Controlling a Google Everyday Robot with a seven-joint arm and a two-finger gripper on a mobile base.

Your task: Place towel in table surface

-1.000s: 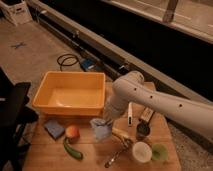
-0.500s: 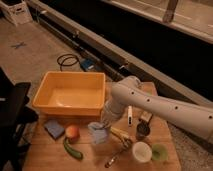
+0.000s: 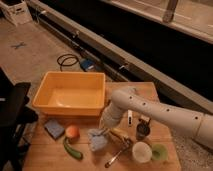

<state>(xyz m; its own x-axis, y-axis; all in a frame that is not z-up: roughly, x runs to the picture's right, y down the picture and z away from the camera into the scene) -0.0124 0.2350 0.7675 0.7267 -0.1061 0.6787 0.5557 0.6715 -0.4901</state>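
Observation:
The towel (image 3: 97,140) is a pale blue crumpled cloth. It lies on the wooden table (image 3: 45,157), in front of the yellow bin (image 3: 70,95) and right of an orange fruit (image 3: 72,131). My gripper (image 3: 105,126) is at the end of the white arm (image 3: 150,111) that reaches in from the right. It hangs just above the towel's upper right edge, and I cannot tell whether it touches the cloth.
A blue sponge (image 3: 53,128) and a green vegetable (image 3: 72,150) lie at the front left. A yellow object (image 3: 120,134), a metal utensil (image 3: 117,156), a white cup (image 3: 141,151), a green cup (image 3: 159,152) and a dark can (image 3: 142,131) crowd the right. A black chair (image 3: 12,112) stands left of the table.
The towel has come down from hanging under the gripper to resting on the table. The gripper lowered slightly with it.

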